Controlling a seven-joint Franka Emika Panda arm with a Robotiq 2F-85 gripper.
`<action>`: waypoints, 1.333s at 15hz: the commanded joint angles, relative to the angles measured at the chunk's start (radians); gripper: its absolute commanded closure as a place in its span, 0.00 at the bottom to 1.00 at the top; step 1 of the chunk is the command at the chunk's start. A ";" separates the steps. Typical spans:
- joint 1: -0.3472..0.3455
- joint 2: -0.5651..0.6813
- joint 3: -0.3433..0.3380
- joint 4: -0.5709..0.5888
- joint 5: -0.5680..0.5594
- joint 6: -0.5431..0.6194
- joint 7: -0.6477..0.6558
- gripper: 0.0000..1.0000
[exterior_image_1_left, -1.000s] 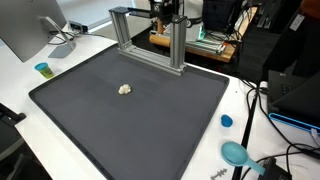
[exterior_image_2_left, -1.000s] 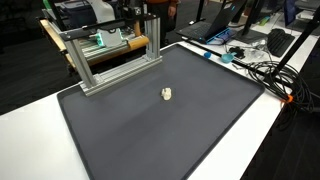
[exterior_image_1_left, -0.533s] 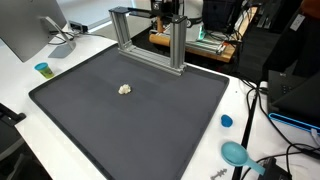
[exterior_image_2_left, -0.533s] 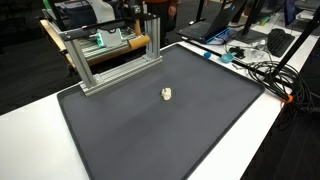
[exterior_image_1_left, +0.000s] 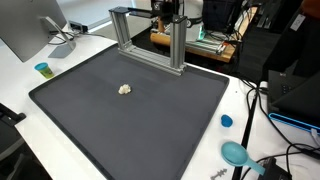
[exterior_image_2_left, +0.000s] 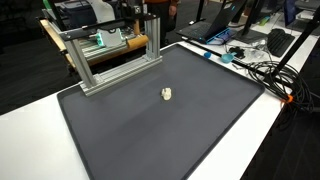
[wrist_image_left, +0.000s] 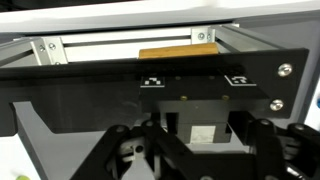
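Aluminium frame (exterior_image_1_left: 179, 48): an open rectangle of metal bars is seen upright on the far edge of the mat in both exterior views (exterior_image_2_left: 154, 40). One of its rails (wrist_image_left: 130, 45) fills the top of the wrist view.
Table (exterior_image_1_left: 20, 85): a white top is covered for the most part by the mat.
Mat (exterior_image_1_left: 150, 125): a large dark grey sheet is laid flat under the frame's feet.
Monitor (exterior_image_1_left: 25, 30): a screen is set at a table corner, well apart from the frame.
Gripper (exterior_image_1_left: 166, 10): it is held high, just behind the frame's top bar. In the wrist view (wrist_image_left: 195, 140) only dark linkages are shown, but the fingers are spread.
Wooden board (wrist_image_left: 177, 51): it is seen beyond the frame.
Teal dish (exterior_image_1_left: 236, 153): placed beside the mat's near corner.
Small cup (exterior_image_1_left: 42, 69): placed beside the mat, near the monitor.
Pale lump (exterior_image_1_left: 125, 89): a crumpled scrap is left alone on the mat, apart from the frame (exterior_image_2_left: 167, 94).
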 joint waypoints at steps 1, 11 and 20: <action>0.019 -0.031 -0.034 -0.003 0.013 -0.058 -0.079 0.55; 0.020 -0.038 -0.033 -0.001 0.058 0.062 -0.051 0.78; -0.041 0.226 0.145 0.214 -0.028 0.289 0.218 0.78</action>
